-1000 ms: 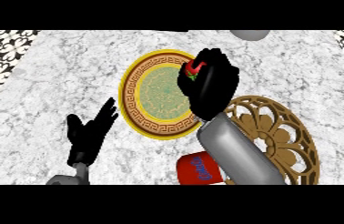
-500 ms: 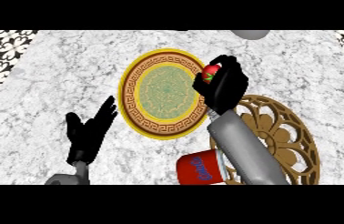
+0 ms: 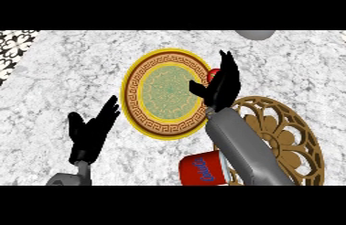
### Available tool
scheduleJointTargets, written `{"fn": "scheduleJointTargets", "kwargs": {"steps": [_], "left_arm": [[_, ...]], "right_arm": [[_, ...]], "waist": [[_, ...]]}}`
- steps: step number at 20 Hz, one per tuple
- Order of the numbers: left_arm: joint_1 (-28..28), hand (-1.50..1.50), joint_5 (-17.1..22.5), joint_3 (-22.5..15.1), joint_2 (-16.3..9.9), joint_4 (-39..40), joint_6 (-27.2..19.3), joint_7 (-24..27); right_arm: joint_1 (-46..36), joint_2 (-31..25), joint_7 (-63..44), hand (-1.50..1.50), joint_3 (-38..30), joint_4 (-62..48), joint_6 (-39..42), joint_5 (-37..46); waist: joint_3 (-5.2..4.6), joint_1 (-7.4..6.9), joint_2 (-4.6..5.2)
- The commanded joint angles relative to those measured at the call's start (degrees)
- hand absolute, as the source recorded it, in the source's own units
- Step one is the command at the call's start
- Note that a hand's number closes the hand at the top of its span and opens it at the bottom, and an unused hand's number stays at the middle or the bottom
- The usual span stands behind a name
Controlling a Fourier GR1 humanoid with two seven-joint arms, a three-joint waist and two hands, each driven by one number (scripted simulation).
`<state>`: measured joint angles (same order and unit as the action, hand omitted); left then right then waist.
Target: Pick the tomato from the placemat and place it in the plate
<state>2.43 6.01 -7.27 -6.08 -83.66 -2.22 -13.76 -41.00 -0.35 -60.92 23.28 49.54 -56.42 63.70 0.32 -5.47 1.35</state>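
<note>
The tomato [image 3: 213, 74] shows only as a small red patch at the right rim of the gold-edged patterned plate [image 3: 143, 92]; my right hand hides most of it. That right hand [image 3: 222, 88] stands over the plate's right edge with its fingers straight up, open, thumb pointing left over the plate. Whether the tomato lies on the rim or just beside it I cannot tell. The round brown openwork placemat [image 3: 287, 132] lies to the right, partly under my right forearm. My left hand [image 3: 91, 130] rests open on the counter, left of the plate.
A red can [image 3: 201, 169] lies on its side near the front edge between the plate and the placemat. A grey object [image 3: 256, 34] sits at the back right. A dark patterned surface [image 3: 12, 48] borders the marble counter at the far left.
My right hand has uncurled from the tomato and now stands open; the tomato has shifted right, from over the plate to its right rim. The left hand has not moved.
</note>
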Motion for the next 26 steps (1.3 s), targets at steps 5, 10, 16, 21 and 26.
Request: {"fn": "scheduleJointTargets", "kwargs": {"steps": [5, 10, 16, 21, 26], "left_arm": [[-0.8, 0.00, -1.5, -0.3, 1.0, 1.1, -2.0, -0.6], [-1.0, 0.00, -0.7, 1.2, 0.6, 2.6, -1.5, -0.1], [-2.1, 0.00, 0.9, 3.0, -0.2, 1.3, -0.5, -0.1], [-2.4, 0.00, -0.9, 1.9, 1.1, 1.8, -1.7, -0.2], [-4.1, 0.00, 0.2, 3.4, 0.0, 0.7, -0.3, 0.3]], "right_arm": [[0.5, 0.3, -0.3, -1.50, 2.2, -1.0, -23.8, -4.2], [2.2, 0.3, -2.4, -1.50, 6.9, 3.9, -27.4, -8.3], [14.3, 0.3, -0.8, -1.50, 19.4, 18.2, -27.9, -10.4], [24.1, 0.3, 2.5, -1.50, 25.4, 26.2, -25.2, -7.0], [31.7, 0.3, 0.2, -1.50, 24.8, 35.3, -15.3, 0.6]], "waist": [[-0.19, 2.11, -0.58], [-0.26, 3.46, -0.98], [-0.29, 4.96, -1.43], [-0.32, 5.57, -1.46], [-0.37, 5.85, -1.60]]}}
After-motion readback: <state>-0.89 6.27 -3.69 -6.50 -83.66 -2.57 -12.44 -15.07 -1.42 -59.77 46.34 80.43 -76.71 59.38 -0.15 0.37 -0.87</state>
